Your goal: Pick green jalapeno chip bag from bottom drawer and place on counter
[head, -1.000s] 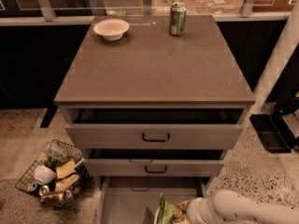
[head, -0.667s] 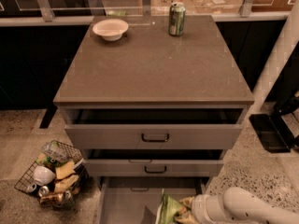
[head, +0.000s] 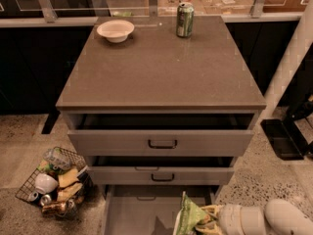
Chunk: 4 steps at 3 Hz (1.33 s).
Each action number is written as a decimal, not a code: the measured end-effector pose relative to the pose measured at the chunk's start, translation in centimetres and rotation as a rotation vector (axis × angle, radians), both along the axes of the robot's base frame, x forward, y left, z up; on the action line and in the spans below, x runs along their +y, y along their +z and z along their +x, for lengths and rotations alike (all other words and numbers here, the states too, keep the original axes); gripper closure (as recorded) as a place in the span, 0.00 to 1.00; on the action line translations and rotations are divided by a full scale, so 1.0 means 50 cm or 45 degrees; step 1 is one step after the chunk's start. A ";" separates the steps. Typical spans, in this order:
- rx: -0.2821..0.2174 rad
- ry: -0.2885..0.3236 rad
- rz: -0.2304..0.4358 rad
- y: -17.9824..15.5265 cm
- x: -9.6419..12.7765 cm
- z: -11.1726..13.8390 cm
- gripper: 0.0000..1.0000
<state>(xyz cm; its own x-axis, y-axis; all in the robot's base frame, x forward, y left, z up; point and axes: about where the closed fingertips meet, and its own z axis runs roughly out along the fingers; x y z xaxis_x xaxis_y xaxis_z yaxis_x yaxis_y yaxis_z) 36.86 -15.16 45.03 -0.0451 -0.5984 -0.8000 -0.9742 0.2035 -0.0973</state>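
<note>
1. The counter [head: 161, 67] fills most of my view, a flat grey-brown top on the grey cabinet.
2. Below it, the top drawer [head: 161, 142] and the middle drawer [head: 161, 175] are each pulled out partway, and each has a dark handle.
3. The bottom drawer [head: 129, 212] is pulled out furthest, and the left part of its flat grey floor is bare.
4. My white arm [head: 266, 220] comes in from the lower right corner, low over the floor.
5. A wire basket [head: 51, 182] of scraps sits on the floor left of the cabinet.
6. The green jalapeno chip bag [head: 188, 215] stands upright over the right part of the bottom drawer, with its top corner pointing up.
7. The gripper [head: 205, 220] is at the bag's right edge, and its yellowish fingers [head: 212, 212] are clamped on the bag.
8. A pale bowl [head: 115, 31] sits at the counter's far left.
9. A green soda can [head: 185, 19] stands upright at the far edge, well apart from the bowl.
</note>
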 end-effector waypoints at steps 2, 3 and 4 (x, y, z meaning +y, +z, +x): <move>-0.030 -0.003 0.068 0.046 -0.036 -0.030 1.00; -0.069 0.012 0.161 0.082 -0.028 -0.019 1.00; -0.148 0.024 0.236 0.161 -0.017 -0.007 1.00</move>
